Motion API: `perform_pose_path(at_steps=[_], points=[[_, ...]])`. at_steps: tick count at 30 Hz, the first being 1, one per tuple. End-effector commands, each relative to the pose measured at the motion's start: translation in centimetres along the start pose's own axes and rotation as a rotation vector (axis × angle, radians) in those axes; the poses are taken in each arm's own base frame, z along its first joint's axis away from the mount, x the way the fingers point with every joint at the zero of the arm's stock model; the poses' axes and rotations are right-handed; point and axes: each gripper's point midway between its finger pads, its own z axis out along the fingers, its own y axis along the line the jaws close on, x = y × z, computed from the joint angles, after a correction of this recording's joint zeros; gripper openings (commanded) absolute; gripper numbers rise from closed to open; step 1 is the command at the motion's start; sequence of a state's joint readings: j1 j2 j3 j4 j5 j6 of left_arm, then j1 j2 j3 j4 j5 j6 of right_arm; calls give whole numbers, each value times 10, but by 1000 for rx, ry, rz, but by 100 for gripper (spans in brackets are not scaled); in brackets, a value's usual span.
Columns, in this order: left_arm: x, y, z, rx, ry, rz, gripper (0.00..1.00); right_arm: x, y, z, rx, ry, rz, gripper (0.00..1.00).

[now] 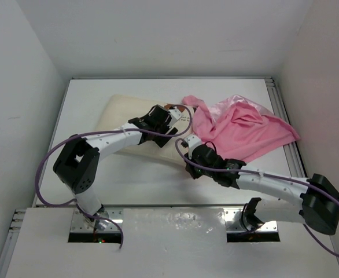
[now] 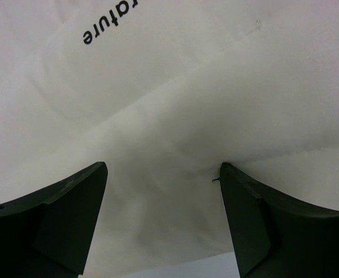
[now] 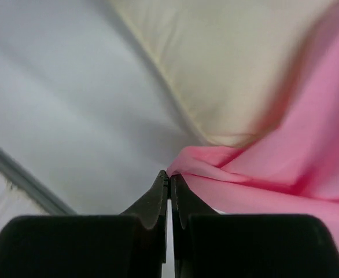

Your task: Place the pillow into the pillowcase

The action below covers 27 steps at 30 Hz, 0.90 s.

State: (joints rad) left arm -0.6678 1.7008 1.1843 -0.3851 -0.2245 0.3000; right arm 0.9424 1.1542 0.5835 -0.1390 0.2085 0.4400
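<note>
Our right gripper (image 3: 169,175) closed, pinching pillowcase (image 3: 285,145) hem at very tips. We risk satin slipping out on pull. Left gripper (image 2: 163,166) wide, pillow (image 2: 175,98) just ahead, unheld, may shift.

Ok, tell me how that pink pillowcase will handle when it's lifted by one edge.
The pillowcase lies crumpled in soft folds, so it will probably hang limp and bunch. Its sheen suggests slippery satin; it may slide from the right gripper, which seems shut on just its edge. Thin folds: likely light.
</note>
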Motion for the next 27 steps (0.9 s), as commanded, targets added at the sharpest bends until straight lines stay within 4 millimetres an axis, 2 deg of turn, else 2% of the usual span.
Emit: perform_pose_path(at_steps=[1,4,5,6,7,8,9,10,12,13,14,15,16,17,18,19,20,21,22,23,24,25,27], points=[[-23,-2,1,0,-66,-26,77,11,45,1,-249,71,-80,0],[-23,-2,1,-4,-66,-28,78,21,42,6,-236,99,-81,0],[-23,-1,1,-4,-66,-28,78,20,39,7,-223,90,-76,20],[-23,-2,1,-4,-66,-28,78,18,36,7,-212,81,-76,45],[-23,-1,0,-5,-69,-31,78,9,33,3,-206,55,-69,66],[-23,-1,0,-4,-68,-28,78,6,30,-1,-196,57,-66,78],[-23,-2,0,-4,-67,-27,78,-15,26,-9,-177,-1,-53,93],[-23,0,0,-6,-64,-29,78,-25,22,-14,-163,-29,-38,99],[-24,0,-2,-5,-61,-29,78,-51,16,-24,-148,-108,5,99],[-30,3,-4,-11,-70,-36,79,-73,6,-30,-121,-165,46,99],[-33,5,-6,-17,-75,-39,80,-87,1,-36,-108,-201,99,99],[-35,6,-9,-18,-68,-39,80,-97,-12,-38,-59,-229,146,97],[-37,8,-11,-20,-68,-45,80,-115,-31,-43,0,-267,207,89],[-50,13,-18,-24,-94,-56,81,-110,-43,-37,50,-231,287,86],[-52,14,-21,-21,-86,-57,81,-111,-61,-35,118,-224,339,85],[-58,16,-26,-20,-98,-70,82,-116,-82,-33,174,-224,400,87],[-70,21,-33,-20,-126,-84,83,-111,-94,-28,215,-200,479,92],[-69,26,-37,-19,-118,-95,84,-102,-104,-15,252,-155,518,93],[-74,27,-41,-5,-131,-102,87,-107,-116,-12,276,-161,554,94],[-74,33,-43,0,-132,-107,87,-107,-120,-6,290,-151,565,95],[-77,39,-51,1,-134,-103,90,-101,-126,8,313,-114,567,95],[-75,46,-54,-8,-129,-86,91,-115,-131,10,329,-136,568,96],[-64,82,-57,-94,-108,-116,97,-127,-138,29,347,-113,568,98]])
